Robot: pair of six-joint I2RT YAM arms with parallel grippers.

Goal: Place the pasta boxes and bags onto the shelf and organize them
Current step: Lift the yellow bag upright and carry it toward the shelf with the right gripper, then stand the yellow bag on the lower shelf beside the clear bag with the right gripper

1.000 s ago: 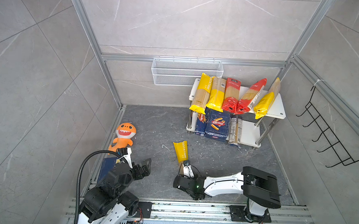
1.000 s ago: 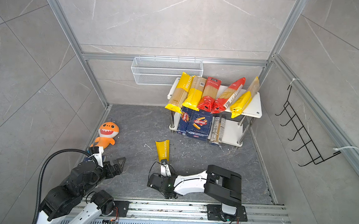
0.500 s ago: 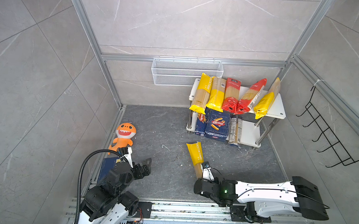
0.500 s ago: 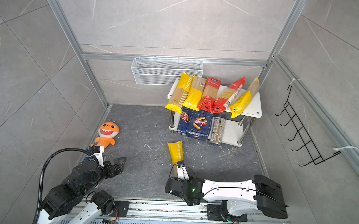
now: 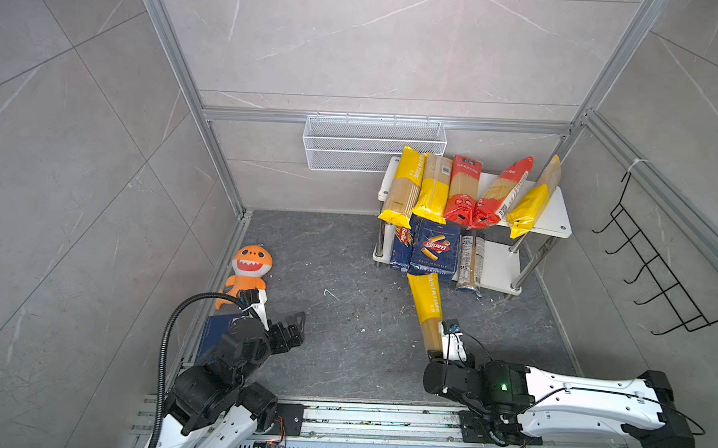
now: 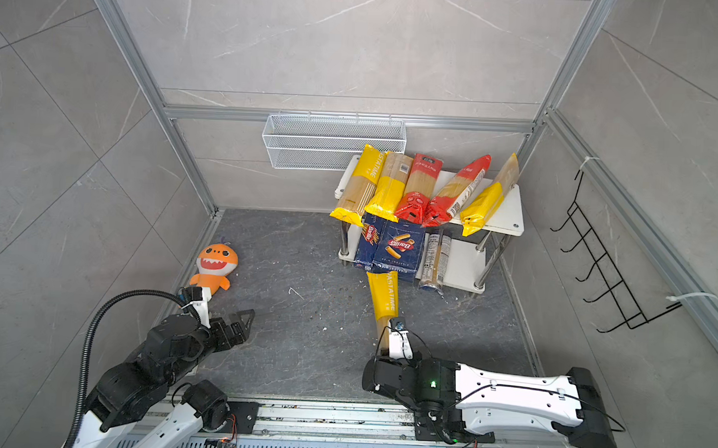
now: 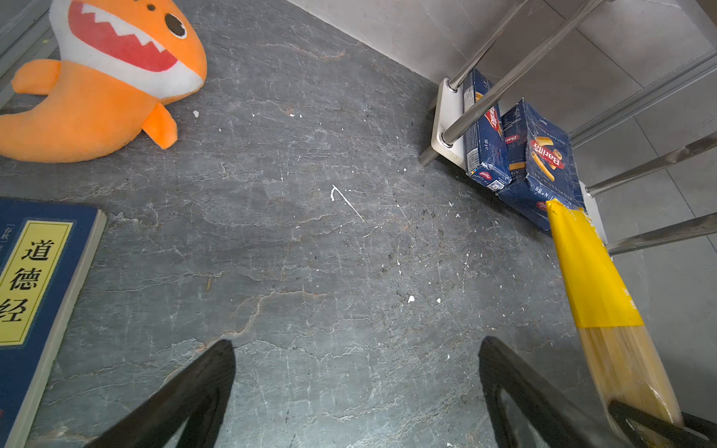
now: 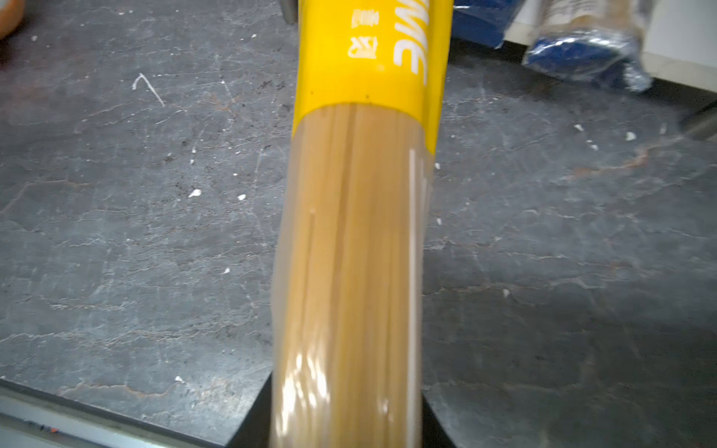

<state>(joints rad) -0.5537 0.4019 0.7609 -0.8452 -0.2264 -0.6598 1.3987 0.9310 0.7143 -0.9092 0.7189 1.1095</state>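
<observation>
My right gripper [image 5: 437, 353] is shut on the clear end of a yellow-ended spaghetti bag [image 5: 428, 307], which fills the right wrist view [image 8: 349, 252]. The bag's yellow end points at the shelf [image 5: 557, 217] and lies close to the wider pasta box [image 5: 435, 249]. That box and the narrow box [image 5: 400, 245] stand on the lower board beside a clear printed bag [image 5: 470, 259]. Several yellow and red bags [image 5: 460, 192] lean on the top board. My left gripper [image 7: 357, 345] hangs open over bare floor at the front left.
An orange shark plush [image 5: 249, 270] and a blue book [image 7: 35, 279] lie by the left wall near my left arm. A white wire basket [image 5: 373, 144] hangs on the back wall and a black hook rack [image 5: 655, 271] on the right wall. Crumbs dot the floor.
My right arm has swung to the right and carried the spaghetti bag toward the shelf. The left arm has stayed still.
</observation>
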